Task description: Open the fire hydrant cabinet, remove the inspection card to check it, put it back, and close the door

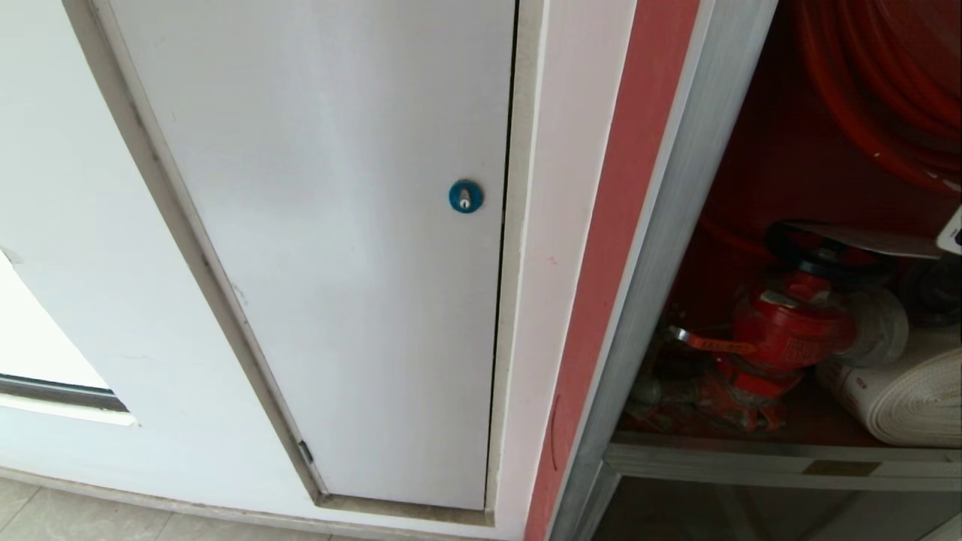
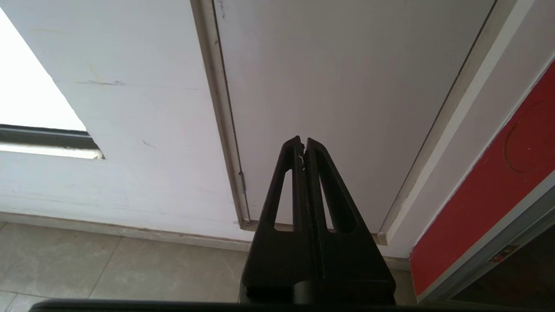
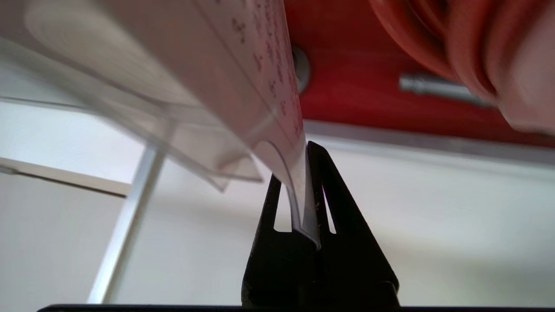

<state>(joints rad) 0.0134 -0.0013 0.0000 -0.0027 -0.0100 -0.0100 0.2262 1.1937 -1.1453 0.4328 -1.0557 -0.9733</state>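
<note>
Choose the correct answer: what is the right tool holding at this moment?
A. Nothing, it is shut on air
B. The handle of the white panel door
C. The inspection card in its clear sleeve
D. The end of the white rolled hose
C: in the right wrist view the right tool is shut on the lower edge of the inspection card, whose printed sheet and clear plastic sleeve rise from between its fingers.

The fire hydrant cabinet (image 1: 789, 458) runs off the right and top edges of the head view, so its hose reel (image 1: 887, 83) shows only in part. The inspection card (image 3: 243, 73), at the upper left of the right wrist view, is blurred; its print cannot be read. The label on the hydrant valve (image 1: 789, 330) is too small to make out.
</note>
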